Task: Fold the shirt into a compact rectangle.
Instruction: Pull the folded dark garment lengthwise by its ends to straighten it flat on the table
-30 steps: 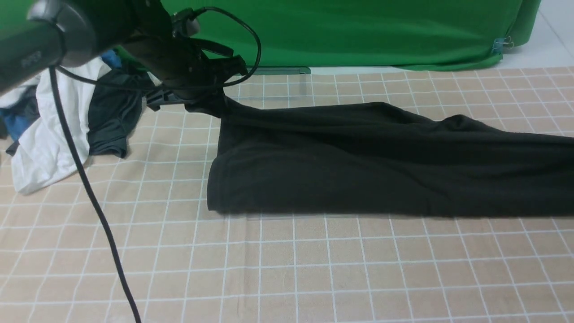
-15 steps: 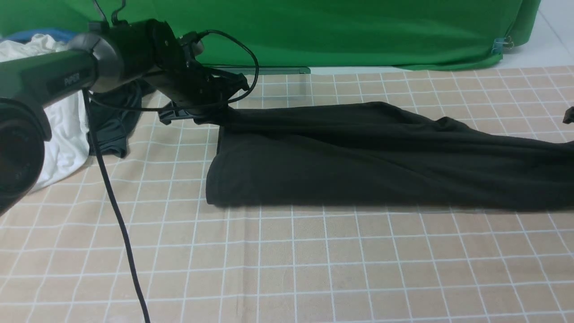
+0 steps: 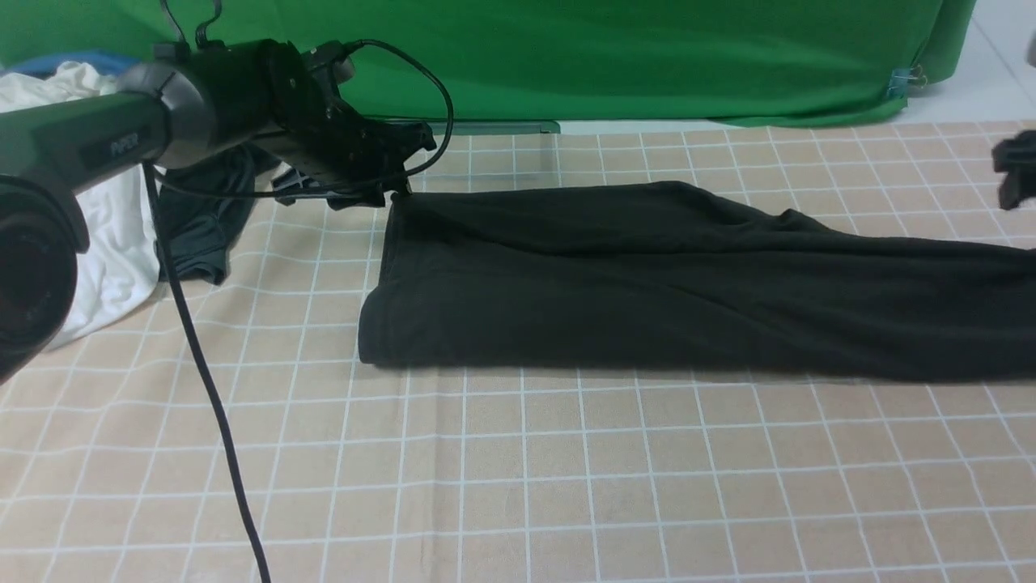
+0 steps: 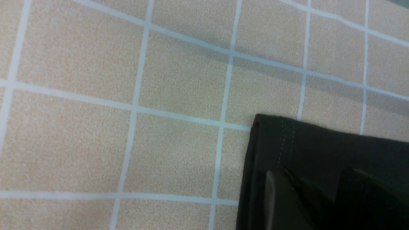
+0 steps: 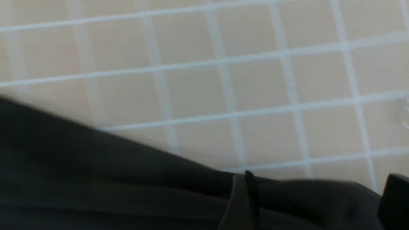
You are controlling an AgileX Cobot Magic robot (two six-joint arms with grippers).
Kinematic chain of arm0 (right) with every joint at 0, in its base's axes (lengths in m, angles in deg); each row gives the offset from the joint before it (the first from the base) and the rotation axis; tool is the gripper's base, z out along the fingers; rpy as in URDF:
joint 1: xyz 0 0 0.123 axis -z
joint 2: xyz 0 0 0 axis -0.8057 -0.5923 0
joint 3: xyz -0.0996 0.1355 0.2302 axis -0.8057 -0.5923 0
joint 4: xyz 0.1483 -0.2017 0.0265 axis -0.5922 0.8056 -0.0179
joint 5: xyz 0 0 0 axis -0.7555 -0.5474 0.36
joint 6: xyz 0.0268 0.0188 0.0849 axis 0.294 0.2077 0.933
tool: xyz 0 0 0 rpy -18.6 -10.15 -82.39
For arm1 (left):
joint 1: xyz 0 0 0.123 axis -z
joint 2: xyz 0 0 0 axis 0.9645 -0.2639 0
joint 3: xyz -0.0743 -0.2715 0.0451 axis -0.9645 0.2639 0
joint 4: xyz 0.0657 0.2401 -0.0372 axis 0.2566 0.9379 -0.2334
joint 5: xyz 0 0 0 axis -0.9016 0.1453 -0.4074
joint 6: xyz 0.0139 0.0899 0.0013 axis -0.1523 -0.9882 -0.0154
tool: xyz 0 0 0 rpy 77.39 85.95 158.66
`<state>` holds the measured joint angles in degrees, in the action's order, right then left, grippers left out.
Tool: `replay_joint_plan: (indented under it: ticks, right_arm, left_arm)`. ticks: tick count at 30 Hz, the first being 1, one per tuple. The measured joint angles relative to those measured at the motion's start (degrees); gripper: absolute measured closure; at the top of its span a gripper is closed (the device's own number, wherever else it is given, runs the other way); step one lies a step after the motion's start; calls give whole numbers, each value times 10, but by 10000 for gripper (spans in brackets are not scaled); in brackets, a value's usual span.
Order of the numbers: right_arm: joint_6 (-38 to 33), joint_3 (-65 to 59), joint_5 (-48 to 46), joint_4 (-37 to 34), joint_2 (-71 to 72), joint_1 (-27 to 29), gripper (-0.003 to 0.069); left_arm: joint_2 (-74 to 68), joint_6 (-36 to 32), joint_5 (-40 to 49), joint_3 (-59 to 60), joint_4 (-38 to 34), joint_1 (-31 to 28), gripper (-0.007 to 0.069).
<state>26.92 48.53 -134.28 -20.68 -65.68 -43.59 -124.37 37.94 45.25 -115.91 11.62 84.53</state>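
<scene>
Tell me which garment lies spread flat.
The black shirt, laid out long; the white garment and dark grey garment are bunched up left of it.

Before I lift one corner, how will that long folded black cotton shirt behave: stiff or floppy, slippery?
Probably floppy: the black cotton shirt lies limp with soft ridges, so a one-corner lift would likely drape and unfold it. Likely light, judging by its thin stitched hem. It may drag rather than glide on the textured checked tablecloth.

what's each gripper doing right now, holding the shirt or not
left gripper: open over a corner of the shirt, not gripping
right gripper: open, holding nothing
</scene>
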Motion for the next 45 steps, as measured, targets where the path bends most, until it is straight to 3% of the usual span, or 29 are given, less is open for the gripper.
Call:
replay_joint_plan:
  ticks: [4, 10, 13, 23, 28, 30, 33, 36, 39, 43, 45]
  right_arm:
    - [-45, 40, -12, -4, -11, -75, 109]
    - [-58, 89, -8, -8, -79, -166, 106]
    - [-58, 93, -7, -8, -107, -184, 106]
    - [-52, 96, -4, -4, -127, -188, 107]
    - [-51, 96, -1, -4, -127, -188, 249]
    - [-50, 96, 2, -4, -127, -188, 414]
    - [-50, 96, 6, -4, -127, -188, 568]
    - [-50, 96, 12, -4, -127, -188, 626]
    - [-50, 96, 17, -4, -127, -188, 632]
    - [-50, 102, 16, -4, -128, -188, 632]
    - [-50, 116, 11, -4, -129, -188, 632]
  left_arm:
    - [0, 0, -3, 0, 0, 0, 407]
    - [0, -1, -3, 0, 0, -1, 564]
    - [0, -11, -1, 0, -3, -1, 610]
    - [0, -28, 17, 0, -12, -1, 610]
    - [0, -43, 34, 0, -12, -1, 610]
    - [0, -71, 63, 0, -18, -1, 610]
    - [2, -95, 92, 0, -29, -1, 610]
    - [5, -104, 98, 0, -31, -1, 608]
    - [15, -108, 102, 0, -26, -1, 600]
    - [24, -109, 126, -18, -15, -1, 551]
    - [27, -109, 147, -33, -12, -1, 491]
